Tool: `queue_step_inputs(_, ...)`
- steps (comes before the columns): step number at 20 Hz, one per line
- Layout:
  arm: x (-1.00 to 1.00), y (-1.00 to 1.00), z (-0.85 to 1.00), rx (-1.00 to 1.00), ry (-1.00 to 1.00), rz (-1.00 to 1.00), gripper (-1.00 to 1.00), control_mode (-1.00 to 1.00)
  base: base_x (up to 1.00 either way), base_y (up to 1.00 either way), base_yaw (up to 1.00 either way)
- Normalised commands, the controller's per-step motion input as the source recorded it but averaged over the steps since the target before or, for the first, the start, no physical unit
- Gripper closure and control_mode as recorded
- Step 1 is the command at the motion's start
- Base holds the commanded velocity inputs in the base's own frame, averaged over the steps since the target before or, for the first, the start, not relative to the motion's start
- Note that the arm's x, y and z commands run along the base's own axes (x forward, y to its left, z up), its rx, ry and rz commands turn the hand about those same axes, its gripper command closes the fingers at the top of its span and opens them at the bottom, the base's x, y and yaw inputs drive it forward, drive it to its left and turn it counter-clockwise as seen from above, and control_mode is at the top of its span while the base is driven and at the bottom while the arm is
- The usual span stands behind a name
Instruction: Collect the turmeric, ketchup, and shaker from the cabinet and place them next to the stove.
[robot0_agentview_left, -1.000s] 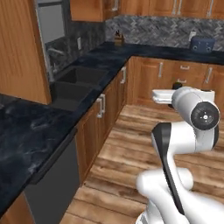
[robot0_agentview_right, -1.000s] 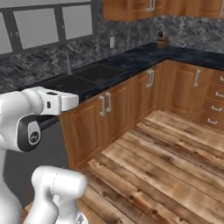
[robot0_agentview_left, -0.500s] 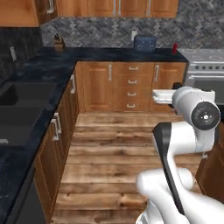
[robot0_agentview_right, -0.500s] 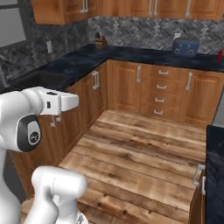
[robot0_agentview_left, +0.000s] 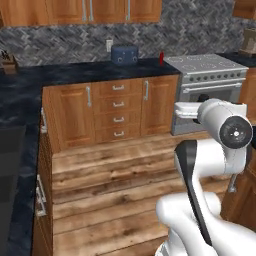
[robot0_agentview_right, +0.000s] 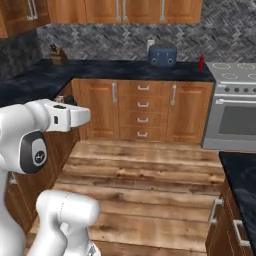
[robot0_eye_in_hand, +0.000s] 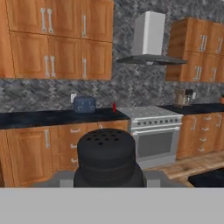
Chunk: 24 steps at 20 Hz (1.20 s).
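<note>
black shaker (robot0_eye_in_hand: 106, 155), red ketchup (robot0_agentview_right: 201, 63), silver-grey stove (robot0_agentview_left: 210, 90), blue toaster (robot0_agentview_right: 162, 55)

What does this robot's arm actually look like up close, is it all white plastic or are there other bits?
Mostly glossy white. The arm is built of rounded, tube-like segments, with a dark grey band running down one link and round dark caps on the joints, each with a small pale mark in the middle. In the right base view a blocky white hand section sticks forward, with small dark dots on its side.
</note>
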Motion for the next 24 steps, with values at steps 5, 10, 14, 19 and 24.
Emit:
queue_step_inputs(5,0.0,0.0,0.0,0.0,0.0,0.0,1.0,1.0,0.98,0.62,-0.44)
queue_step_inputs(10,0.0,0.0,0.0,0.0,0.0,0.0,1.0,1.0,1.0,0.62,-0.39)
queue_step_inputs(14,0.0,0.0,0.0,0.0,0.0,0.0,1.0,1.0,1.0,0.41,-0.34)
queue_step_inputs(19,0.0,0.0,0.0,0.0,0.0,0.0,1.0,1.0,1.0,0.08,-0.31)
queue_step_inputs(24,0.0,0.0,0.0,0.0,0.0,0.0,1.0,1.0,1.0,-0.11,-0.22)
